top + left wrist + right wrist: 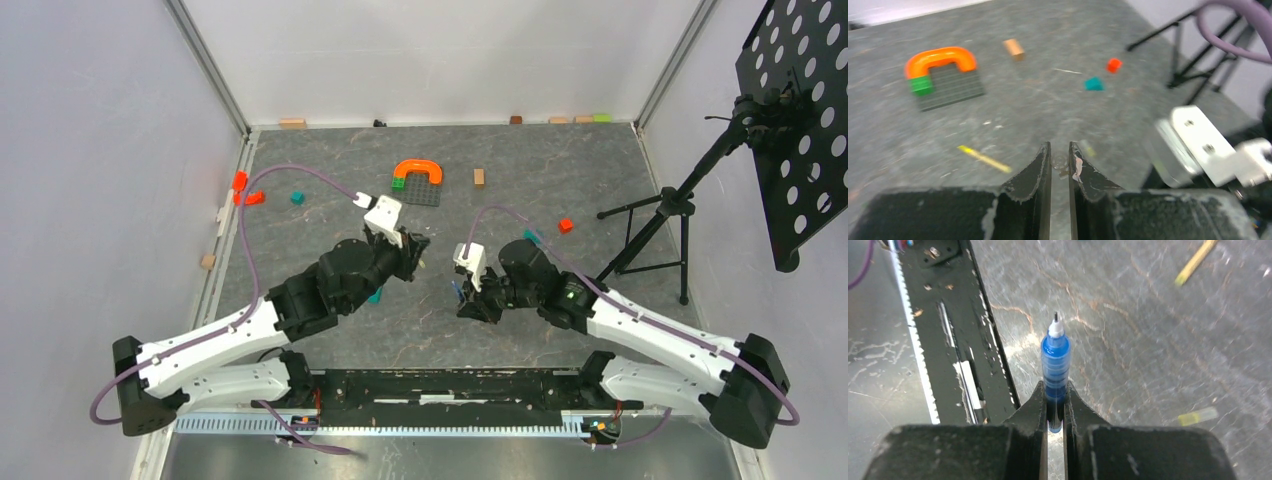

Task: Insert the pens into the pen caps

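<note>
My right gripper [1055, 387] is shut on the blue pen [1055, 357]. Its white tip points away from the wrist, above the table. In the top view that gripper [463, 297] sits mid-table, facing my left gripper [415, 250] a short gap away. My left gripper [1060, 146] is shut on a small clear pen cap [1060, 161], seen end-on between the jaws. A tan-yellow pen [984, 158] lies flat on the table left of the left fingers; the same pen [1196, 260] shows at the right wrist view's top. A pale green piece [1198, 416] lies on the table at the right.
An orange arch [418, 168] stands on a grey baseplate [420, 192] at the back. Around it lie a wooden block [479, 177], a red block [566, 225] and a teal block [297, 197]. A black tripod [660, 225] stands at the right and a black rail [450, 385] runs along the near edge.
</note>
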`<state>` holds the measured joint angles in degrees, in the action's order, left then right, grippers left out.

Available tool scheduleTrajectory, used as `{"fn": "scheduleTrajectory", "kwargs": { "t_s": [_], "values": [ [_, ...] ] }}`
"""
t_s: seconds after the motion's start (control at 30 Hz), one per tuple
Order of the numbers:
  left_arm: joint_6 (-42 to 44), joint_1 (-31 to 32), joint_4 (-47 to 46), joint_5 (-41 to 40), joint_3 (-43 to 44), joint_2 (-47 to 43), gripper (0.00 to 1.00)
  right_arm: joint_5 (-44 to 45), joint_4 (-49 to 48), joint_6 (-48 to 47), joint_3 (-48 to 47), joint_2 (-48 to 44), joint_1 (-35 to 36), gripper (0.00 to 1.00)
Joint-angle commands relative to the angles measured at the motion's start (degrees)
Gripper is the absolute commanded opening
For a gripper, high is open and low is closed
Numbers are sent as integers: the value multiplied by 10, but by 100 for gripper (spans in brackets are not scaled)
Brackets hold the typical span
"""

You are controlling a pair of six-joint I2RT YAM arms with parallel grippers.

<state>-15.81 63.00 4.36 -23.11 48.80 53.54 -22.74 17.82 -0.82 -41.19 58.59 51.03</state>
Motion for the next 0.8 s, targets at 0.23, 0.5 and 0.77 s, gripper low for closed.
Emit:
{"fn": "scheduleTrajectory", "kwargs": {
  "t_s": [0.23,0.5,0.77],
  "values": [
    [-100,-83,211,-94,16,39,3,219,-94,155,101,85,6,0],
    [-179,-99,199,54,-35,187,2,313,-87,221,82,211,6,0],
    [-204,-102,149,132,-34,309,12,315,-95,228,80,220,6,45]
  ]
}}
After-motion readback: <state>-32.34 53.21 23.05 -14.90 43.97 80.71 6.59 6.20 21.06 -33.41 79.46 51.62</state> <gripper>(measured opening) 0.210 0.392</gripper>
